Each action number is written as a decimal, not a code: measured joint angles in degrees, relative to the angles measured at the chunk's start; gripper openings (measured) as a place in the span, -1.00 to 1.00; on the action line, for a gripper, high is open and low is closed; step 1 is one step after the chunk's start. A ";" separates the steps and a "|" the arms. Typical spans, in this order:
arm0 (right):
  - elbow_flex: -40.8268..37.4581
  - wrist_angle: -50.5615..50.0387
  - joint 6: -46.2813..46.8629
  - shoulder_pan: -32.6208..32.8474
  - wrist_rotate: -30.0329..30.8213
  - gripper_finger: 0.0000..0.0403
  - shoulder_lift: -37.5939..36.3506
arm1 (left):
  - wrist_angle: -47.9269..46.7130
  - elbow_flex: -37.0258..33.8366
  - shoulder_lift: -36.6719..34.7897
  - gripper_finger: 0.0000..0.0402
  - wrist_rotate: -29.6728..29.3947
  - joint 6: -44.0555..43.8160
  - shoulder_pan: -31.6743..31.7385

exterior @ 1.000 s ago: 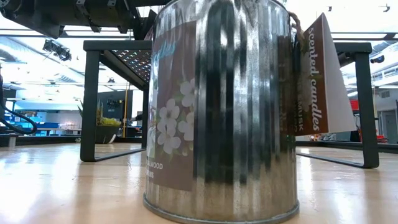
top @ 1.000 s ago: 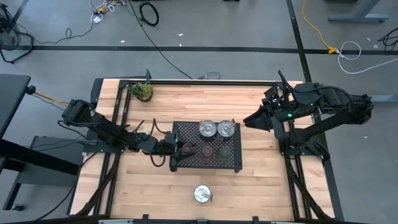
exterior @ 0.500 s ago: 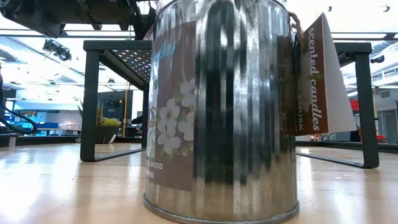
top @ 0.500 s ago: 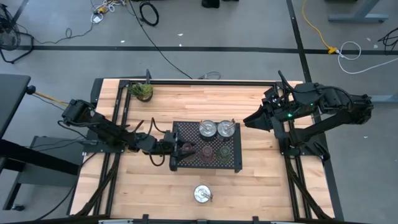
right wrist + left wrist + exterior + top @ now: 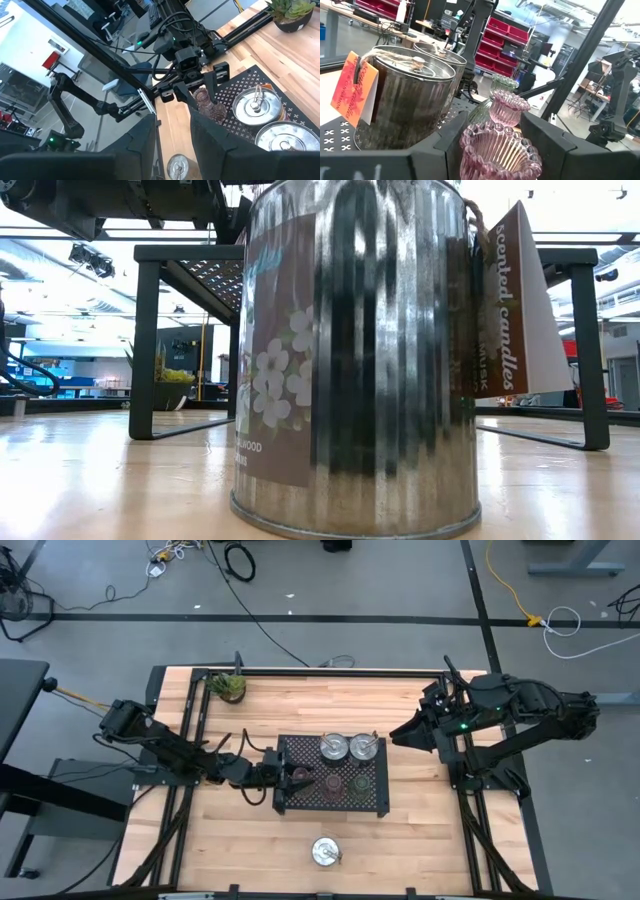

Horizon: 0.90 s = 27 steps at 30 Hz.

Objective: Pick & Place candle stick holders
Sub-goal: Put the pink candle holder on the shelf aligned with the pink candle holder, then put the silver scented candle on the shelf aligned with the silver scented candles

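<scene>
A black mesh tray [image 5: 375, 772] stands mid-table. On its far half are two silver candle stick holders [image 5: 333, 748] [image 5: 362, 748]. On its near half stand a reddish glass one [image 5: 333, 783] and a green glass one [image 5: 360, 783]. A third silver holder [image 5: 324, 852] stands on the table near the front edge. My left gripper [image 5: 292, 778] is at the tray's left end, part open around a pink-red glass holder [image 5: 497, 150]. My right gripper [image 5: 395, 735] hangs raised off the tray's right side, open, with nothing between its fingers. My left gripper pinches the glass holder's fluted bowl [image 5: 470, 150] between its two fingers, one on each side. The fingers [image 5: 189, 95] come in level from the table's left side, over the tray's left end. The holder's mouth faces up; its foot is hidden, so I cannot tell whether it rests on the tray.
A small potted plant [image 5: 228, 687] stands at the far left corner. Black frame rails [image 5: 190, 710] run along the table's left, far and right sides. In the low view the front silver holder [image 5: 355, 360] with its paper tag [image 5: 510, 310] fills the picture, the tray's legs [image 5: 147, 345] behind it.
</scene>
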 joint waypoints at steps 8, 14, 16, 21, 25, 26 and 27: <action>0.00 0.02 -0.02 0.00 0.00 -0.39 0.15 | -0.01 0.00 0.00 -0.05 0.83 0.14 0.00; 0.00 0.02 0.12 0.00 0.00 -0.39 0.20 | 0.02 0.09 0.00 0.17 0.13 -0.24 0.00; 0.00 0.02 0.32 -0.01 -0.01 -0.39 0.20 | 0.02 0.09 0.00 0.25 -1.40 -0.27 0.00; 0.00 0.02 0.35 0.00 -0.02 -0.39 0.20 | 0.02 0.09 0.00 0.41 -3.57 -0.17 0.00; 0.00 0.02 0.36 0.00 -0.02 -0.39 0.20 | 0.47 0.09 0.00 0.46 -3.71 -0.15 0.02; 0.00 0.02 0.36 0.00 -0.01 -0.39 0.20 | 1.21 0.09 0.00 0.46 -3.69 -0.15 0.00; 0.00 0.02 0.29 -0.02 -0.02 -0.39 0.20 | 2.09 0.09 0.00 0.46 -3.71 -0.12 0.00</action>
